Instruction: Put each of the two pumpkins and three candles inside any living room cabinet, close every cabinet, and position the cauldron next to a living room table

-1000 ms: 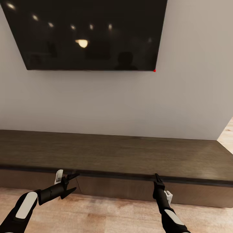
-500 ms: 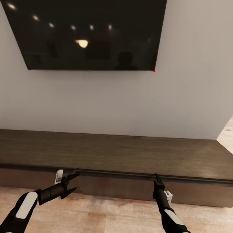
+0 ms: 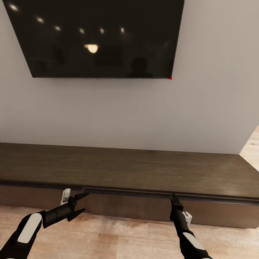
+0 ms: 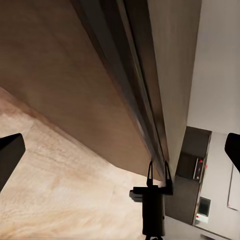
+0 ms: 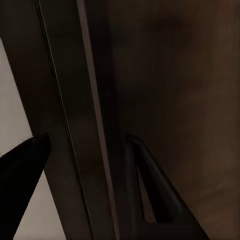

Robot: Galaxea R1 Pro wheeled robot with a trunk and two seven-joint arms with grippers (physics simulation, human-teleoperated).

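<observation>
Head view, cabinet (image 3: pixel 144 172) lying lengthwise along wall, left fingers (image 3: pixel 81 203) spread empty, right fingers (image 3: pixel 175 198) pinching its top edge.

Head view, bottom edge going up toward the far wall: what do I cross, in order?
Wood floor → left gripper and right gripper at the drawer front → cabinet top → bare wall → television.
</observation>
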